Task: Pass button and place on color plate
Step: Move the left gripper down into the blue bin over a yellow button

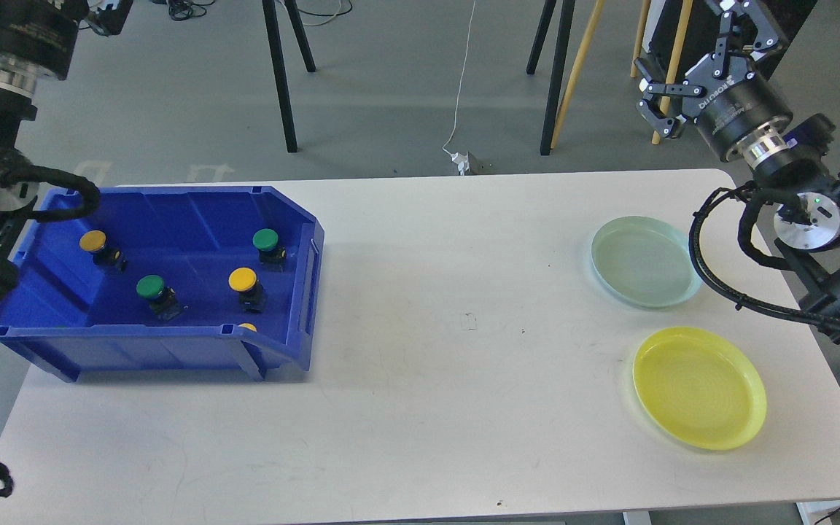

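Observation:
A blue bin (303,240) at the left of the white table holds several buttons. These are a yellow one (92,240), a green one (265,239), a green one (150,286) and a yellow one (242,278). Another yellow one (247,327) is mostly hidden by the front wall. A pale green plate (644,260) and a yellow plate (698,386) lie empty at the right. My right gripper (697,62) is open and empty, raised beyond the table's far right corner. My left gripper (110,14) is a dark part cut off by the top edge, above the bin's far left.
My left arm's cables (63,189) hang over the bin's left rim. My right arm's cables (712,262) loop beside the green plate. Stand legs (281,80) and a white cord with a plug (464,160) are on the floor behind the table.

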Robot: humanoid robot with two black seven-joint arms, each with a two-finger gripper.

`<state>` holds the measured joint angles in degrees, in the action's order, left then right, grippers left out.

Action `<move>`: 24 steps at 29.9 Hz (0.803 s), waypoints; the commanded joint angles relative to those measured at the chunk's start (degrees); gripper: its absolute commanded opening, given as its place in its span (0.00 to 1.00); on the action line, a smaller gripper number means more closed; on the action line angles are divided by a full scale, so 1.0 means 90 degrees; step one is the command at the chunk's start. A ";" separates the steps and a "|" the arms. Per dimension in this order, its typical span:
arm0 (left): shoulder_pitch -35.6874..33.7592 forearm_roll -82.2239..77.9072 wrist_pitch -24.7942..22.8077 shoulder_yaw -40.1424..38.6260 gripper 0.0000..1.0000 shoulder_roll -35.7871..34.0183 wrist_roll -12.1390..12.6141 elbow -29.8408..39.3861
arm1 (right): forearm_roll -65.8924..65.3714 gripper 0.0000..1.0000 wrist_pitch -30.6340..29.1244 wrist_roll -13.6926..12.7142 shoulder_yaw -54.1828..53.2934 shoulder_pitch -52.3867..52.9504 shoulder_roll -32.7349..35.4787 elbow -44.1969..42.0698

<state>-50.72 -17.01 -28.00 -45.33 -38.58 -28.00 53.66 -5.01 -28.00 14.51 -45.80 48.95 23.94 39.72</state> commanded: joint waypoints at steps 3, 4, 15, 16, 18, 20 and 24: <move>-0.1675 -0.2471 0.0000 0.2991 1.00 -0.1619 -0.0001 0.1448 | -0.0010 1.00 0.0000 -0.0001 0.0158 -0.0185 0.0416 0.0001; -0.2104 -0.2959 0.0000 0.3654 0.99 -0.1747 -0.0001 0.1595 | -0.0010 1.00 0.0000 -0.0001 0.0148 -0.0214 0.0455 0.0001; -0.4462 -0.6411 0.0000 0.9253 0.98 -0.0071 -0.0001 0.0710 | 0.0000 1.00 0.0000 -0.0001 0.0148 -0.0438 0.0710 0.0001; -0.4433 -0.6430 0.0000 0.9478 0.98 0.0212 -0.0001 0.0418 | 0.0000 1.00 0.0000 -0.0001 0.0148 -0.0478 0.0710 0.0001; -0.4375 -0.6440 0.0000 0.9714 0.98 0.0614 -0.0001 0.0016 | -0.0010 1.00 0.0000 -0.0001 0.0148 -0.0527 0.0719 0.0001; -0.4229 -0.6431 0.0000 0.9744 0.98 0.0771 -0.0001 -0.0141 | 0.0000 1.00 0.0000 -0.0001 0.0138 -0.0575 0.0729 0.0001; -0.3936 -0.6431 0.0000 0.9715 0.98 0.0820 -0.0001 -0.0443 | 0.0000 1.00 0.0000 -0.0001 0.0138 -0.0615 0.0788 0.0010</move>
<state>-87.77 -74.88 -27.99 42.13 -31.65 -28.02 52.01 -5.02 -28.00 14.50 -44.55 43.58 30.74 39.75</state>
